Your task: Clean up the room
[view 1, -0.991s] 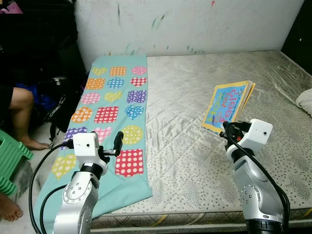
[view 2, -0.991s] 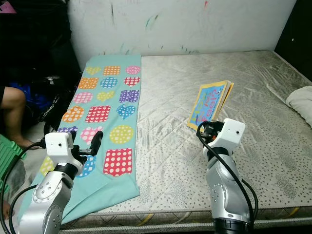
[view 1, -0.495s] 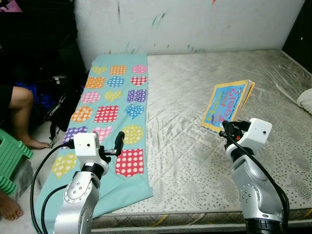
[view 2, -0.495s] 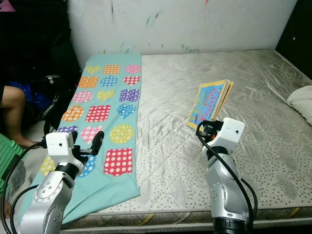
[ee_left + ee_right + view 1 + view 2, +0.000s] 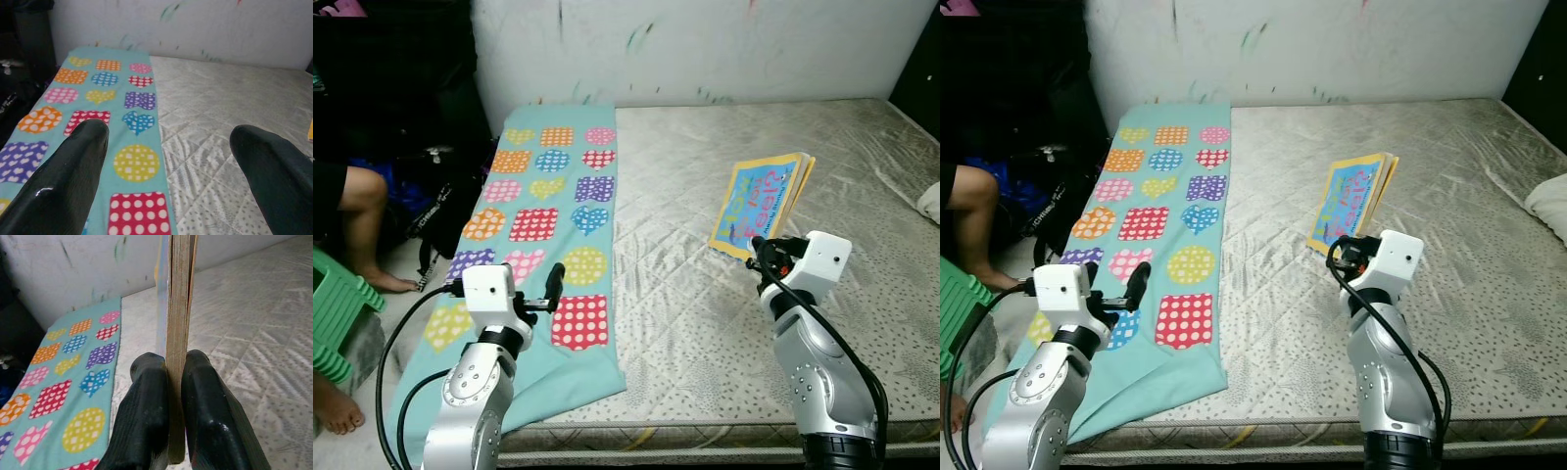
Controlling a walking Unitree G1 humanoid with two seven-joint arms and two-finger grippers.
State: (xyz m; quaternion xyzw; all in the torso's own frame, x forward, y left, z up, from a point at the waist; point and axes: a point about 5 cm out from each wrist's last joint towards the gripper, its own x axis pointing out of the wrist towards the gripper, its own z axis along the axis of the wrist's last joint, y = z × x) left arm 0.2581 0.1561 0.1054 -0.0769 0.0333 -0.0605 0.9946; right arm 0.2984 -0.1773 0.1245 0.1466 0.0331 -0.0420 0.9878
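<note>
two silver arms reach forward over the near edge of a bare, quilted mattress [image 5: 685, 323] that lies against a scuffed white wall [image 5: 724, 49]. the right gripper [image 5: 168, 382] is clamped on a children's board book [image 5: 759, 204], its two black fingers [image 5: 144, 416] pressing either side of the thick stack of pages near the lower edge. the book is held upright and tilted a little, above the right half of the mattress, with its yellow-bordered blue cover facing the robot's left (the lettering on it is too small to read).

the left gripper [image 5: 168, 161] hovers with its fingers spread wide apart and nothing between them, above the near part of a teal blanket [image 5: 548, 196]. that blanket runs as a long strip down the left side of the mattress from the wall to the near edge, where a corner of it hangs over. it is printed with polka-dotted hearts, squares and circles in red, orange, yellow, purple, pink and blue.

at the far right edge of the mattress a bit of white cloth [image 5: 1549, 204] shows. to the left of the bed, a person's bare leg [image 5: 357, 225] and foot [image 5: 333, 411] are in view on the floor beside a green plastic stool [image 5: 337, 313], with a dark bag [image 5: 435, 211] lying between the leg and the bed.
</note>
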